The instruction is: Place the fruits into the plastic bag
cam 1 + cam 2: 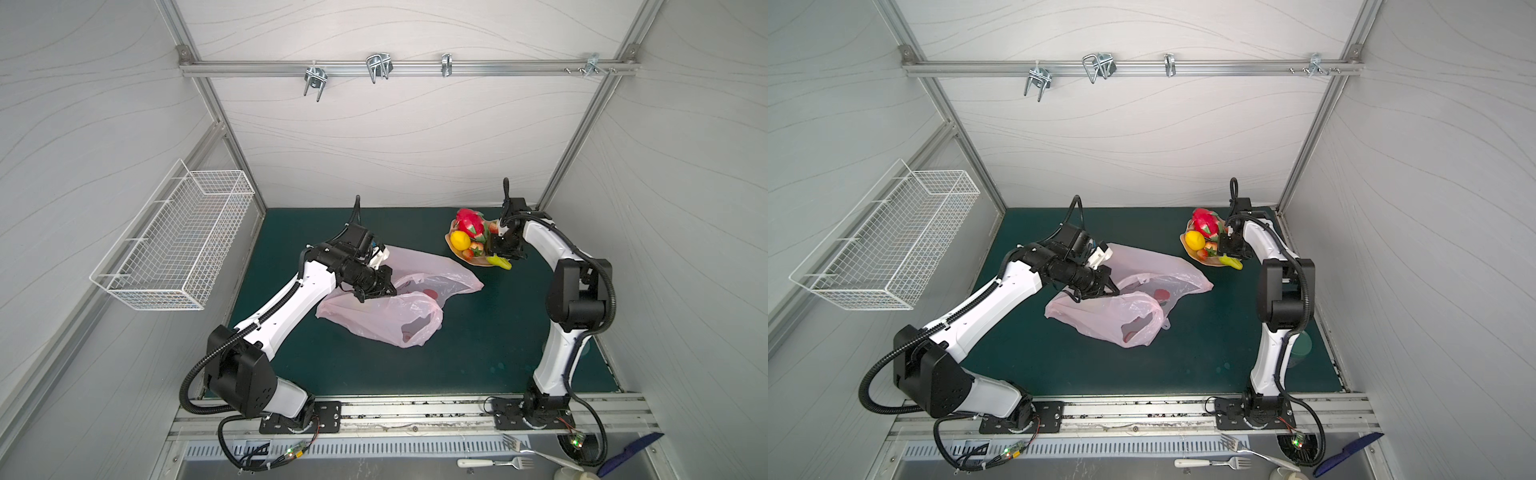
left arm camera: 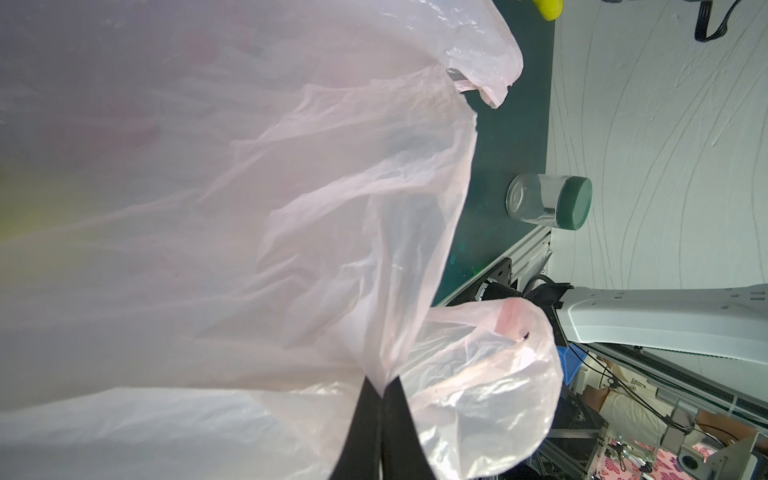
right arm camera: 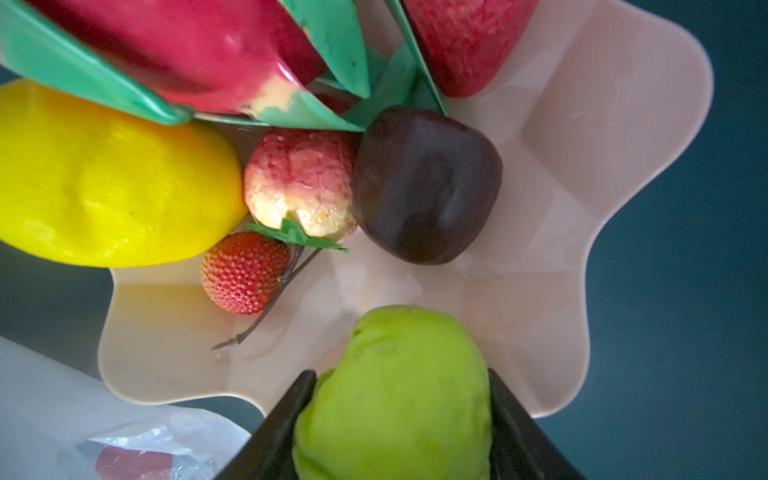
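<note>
A green pear is clamped between the right gripper's jaws at the plate's edge, right of centre in both top views, ready to be carried. The plastic bag lies mid-frame. Its rim is pinched tight by the left gripper, presumably so the mouth is held open.

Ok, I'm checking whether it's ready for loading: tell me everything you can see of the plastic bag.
The plastic bag is thin, translucent pale pink film, crinkled, with loop handles. It lies slumped on the dark green mat, near the plate. The left gripper is shut on a fold of its edge. Red shapes show faintly through it.
</note>
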`<state>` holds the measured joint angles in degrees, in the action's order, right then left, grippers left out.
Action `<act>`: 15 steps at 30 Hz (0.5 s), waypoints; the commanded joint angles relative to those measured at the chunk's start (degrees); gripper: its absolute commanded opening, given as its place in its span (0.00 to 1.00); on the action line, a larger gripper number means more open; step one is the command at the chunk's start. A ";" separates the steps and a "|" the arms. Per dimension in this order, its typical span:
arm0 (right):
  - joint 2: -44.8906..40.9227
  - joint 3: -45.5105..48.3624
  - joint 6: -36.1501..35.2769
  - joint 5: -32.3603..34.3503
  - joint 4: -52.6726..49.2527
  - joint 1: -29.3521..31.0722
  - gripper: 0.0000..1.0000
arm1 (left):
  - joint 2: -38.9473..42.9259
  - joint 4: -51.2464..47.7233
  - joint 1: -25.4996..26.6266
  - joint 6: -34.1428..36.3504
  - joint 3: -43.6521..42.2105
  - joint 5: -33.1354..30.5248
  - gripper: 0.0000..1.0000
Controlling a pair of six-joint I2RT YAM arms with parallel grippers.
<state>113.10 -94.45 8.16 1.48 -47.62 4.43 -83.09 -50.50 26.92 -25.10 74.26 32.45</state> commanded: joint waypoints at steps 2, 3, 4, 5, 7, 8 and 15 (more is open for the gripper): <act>-1.61 -1.15 0.18 -0.12 -1.88 -0.73 0.19 | -0.32 0.90 -0.21 0.93 1.41 0.95 0.00; -1.28 -1.34 0.17 -0.14 -2.18 -0.84 0.20 | -0.34 0.86 -0.23 0.93 1.40 1.04 0.00; -0.91 -1.55 0.24 -0.23 -2.75 -1.14 0.19 | -0.41 0.92 -0.20 0.93 1.37 1.04 0.00; -0.63 -1.57 0.38 -0.27 -3.14 -1.21 0.19 | -0.37 0.85 -0.25 0.93 1.40 1.04 0.00; -0.69 -0.25 0.89 -0.22 -2.88 -1.61 0.19 | -0.36 0.93 -0.21 0.93 1.41 1.04 0.00; -0.98 0.72 1.27 -0.49 -2.23 -1.82 0.19 | -0.40 1.01 -0.21 0.93 1.37 1.04 0.00; -1.90 3.35 2.25 -1.31 -0.35 -2.49 0.18 | -0.66 1.02 -0.23 1.19 1.23 1.13 0.00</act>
<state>112.77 -91.96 9.76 0.73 -46.65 2.35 -83.09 -50.48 26.92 -25.08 74.26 32.62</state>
